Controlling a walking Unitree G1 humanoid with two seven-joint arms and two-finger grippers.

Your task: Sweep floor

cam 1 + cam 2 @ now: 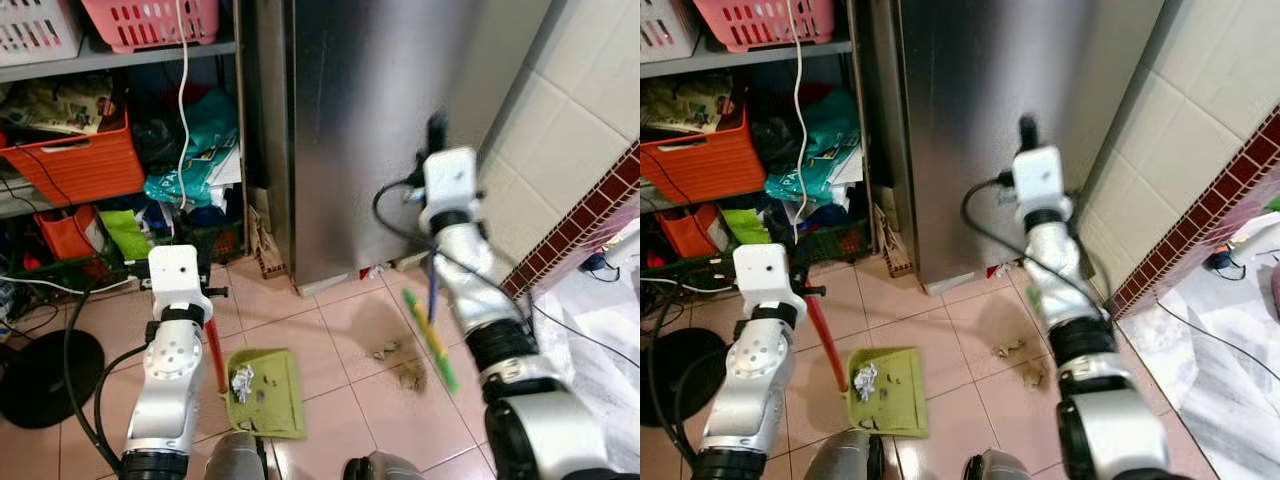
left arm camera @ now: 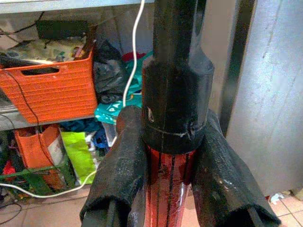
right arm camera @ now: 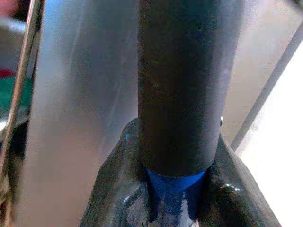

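Observation:
A green dustpan (image 1: pixel 270 395) lies on the pink floor tiles between my arms, with a crumpled foil ball (image 1: pixel 242 381) in it. Its red handle (image 1: pixel 215 352) stands upright, and my left gripper (image 2: pixel 170 189) is shut on it just below the black grip. My right gripper (image 3: pixel 175 201) is shut on the blue broom handle (image 1: pixel 432 290) under its black sleeve. The green broom head (image 1: pixel 430 342) hangs blurred just beside some scraps of litter (image 1: pixel 398 365) on the tiles in front of the fridge.
A tall steel fridge (image 1: pixel 370 130) stands straight ahead. Cluttered shelves with an orange crate (image 1: pixel 75 160) and hanging cables are on the left, and a black round base (image 1: pixel 40 378) sits on the floor. A tiled wall (image 1: pixel 590 120) and a white marble floor are on the right.

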